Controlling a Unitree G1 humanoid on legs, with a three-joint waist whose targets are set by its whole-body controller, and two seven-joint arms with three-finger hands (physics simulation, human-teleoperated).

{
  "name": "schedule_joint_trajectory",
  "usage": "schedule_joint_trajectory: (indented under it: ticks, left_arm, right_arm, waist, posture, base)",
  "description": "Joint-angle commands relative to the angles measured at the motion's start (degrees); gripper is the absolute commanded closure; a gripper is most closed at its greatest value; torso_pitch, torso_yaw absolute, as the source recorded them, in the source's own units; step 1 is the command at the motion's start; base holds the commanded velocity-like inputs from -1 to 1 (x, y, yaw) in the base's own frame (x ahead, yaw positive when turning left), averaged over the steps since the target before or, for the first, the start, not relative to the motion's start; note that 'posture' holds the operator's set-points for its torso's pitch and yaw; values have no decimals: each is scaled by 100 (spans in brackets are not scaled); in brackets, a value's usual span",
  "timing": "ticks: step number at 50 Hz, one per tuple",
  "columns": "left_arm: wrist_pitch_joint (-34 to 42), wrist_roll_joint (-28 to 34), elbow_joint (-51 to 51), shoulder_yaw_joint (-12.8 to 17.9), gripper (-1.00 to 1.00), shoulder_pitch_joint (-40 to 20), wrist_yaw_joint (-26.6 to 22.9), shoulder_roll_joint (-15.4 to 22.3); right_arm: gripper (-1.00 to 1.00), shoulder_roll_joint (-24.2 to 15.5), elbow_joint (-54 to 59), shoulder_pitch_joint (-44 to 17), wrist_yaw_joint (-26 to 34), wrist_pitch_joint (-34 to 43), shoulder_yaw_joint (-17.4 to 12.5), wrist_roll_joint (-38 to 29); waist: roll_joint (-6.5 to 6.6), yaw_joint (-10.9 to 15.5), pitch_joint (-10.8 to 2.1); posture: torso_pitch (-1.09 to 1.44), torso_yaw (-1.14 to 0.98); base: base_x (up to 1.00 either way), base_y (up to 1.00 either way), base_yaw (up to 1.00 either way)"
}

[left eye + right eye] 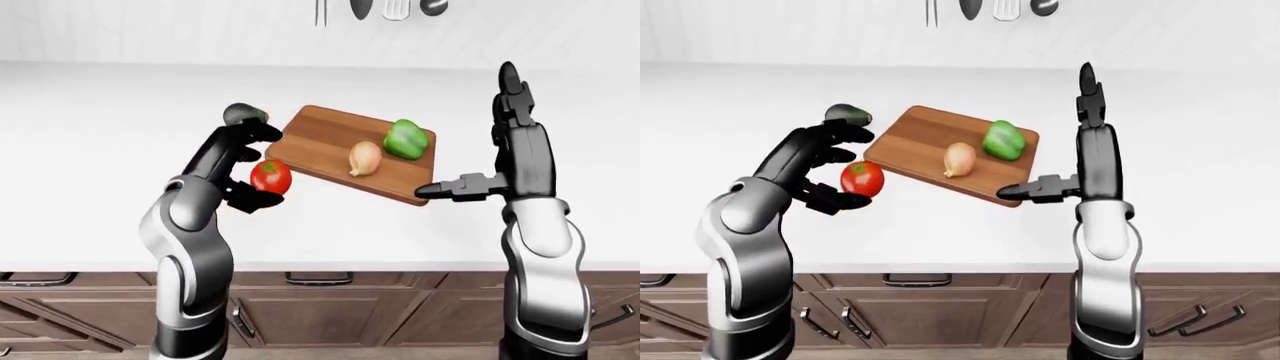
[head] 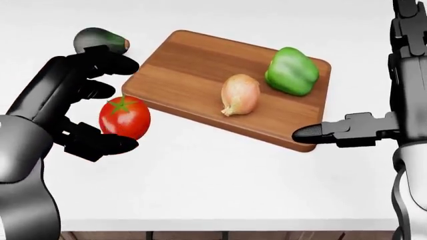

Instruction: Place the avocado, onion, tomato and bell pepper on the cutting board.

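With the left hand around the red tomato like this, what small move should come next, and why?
Probably close the left hand on the round red tomato: its black fingers bracket it above and below but look open. The tomato sits off the wooden cutting board, which holds only the yellow onion and green bell pepper.

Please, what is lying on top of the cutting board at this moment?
On the cutting board lie the onion and the green bell pepper. The tomato sits off the board between the left hand's fingers; the avocado is off it too. Nothing covers the board's top.
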Motion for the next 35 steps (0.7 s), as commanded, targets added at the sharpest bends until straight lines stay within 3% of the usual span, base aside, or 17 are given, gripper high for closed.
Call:
schedule_joint_trajectory:
  ticks: [1, 18, 20, 22, 27, 35]
  left_arm:
    - [-105, -20, -191, 28, -28, -165, 134, 31]
    - [-332, -399, 196, 50, -27, 38, 573, 67]
    - [-343, -413, 222, 47, -24, 50, 593, 76]
    - [-334, -412, 212, 43, -1, 48, 594, 77]
    - [-327, -417, 220, 43, 18, 41, 607, 81]
    - [-326, -397, 242, 22, 22, 41, 591, 93]
  right_arm:
    - [-100, -59, -197, -128, -43, -153, -53, -25]
    - [-100, -31, -224, -55, -41, -179, -56, -51]
    - [-100, -32, -229, -52, -41, -179, -60, -50]
    - [-100, -33, -226, -42, -40, -188, -60, -53]
    - [-100, -33, -212, -34, -44, -207, -60, -53]
    - [-100, -59, -190, -106, -30, -169, -67, -45]
  waist:
    - [0, 0, -140]
    - [16, -5, -159]
    - [16, -5, -160]
    - [18, -6, -161]
    - [19, -7, -160]
    - [24, -12, -166]
  posture:
    - [0, 0]
    - [0, 0]
    - [0, 0]
    - [0, 0]
    - [0, 0]
    - [0, 0]
  base:
    - [0, 0, 0]
    - [0, 0, 0]
    - [0, 0, 0]
    - [0, 0, 0]
    - [0, 0, 0]
    - [0, 0, 0]
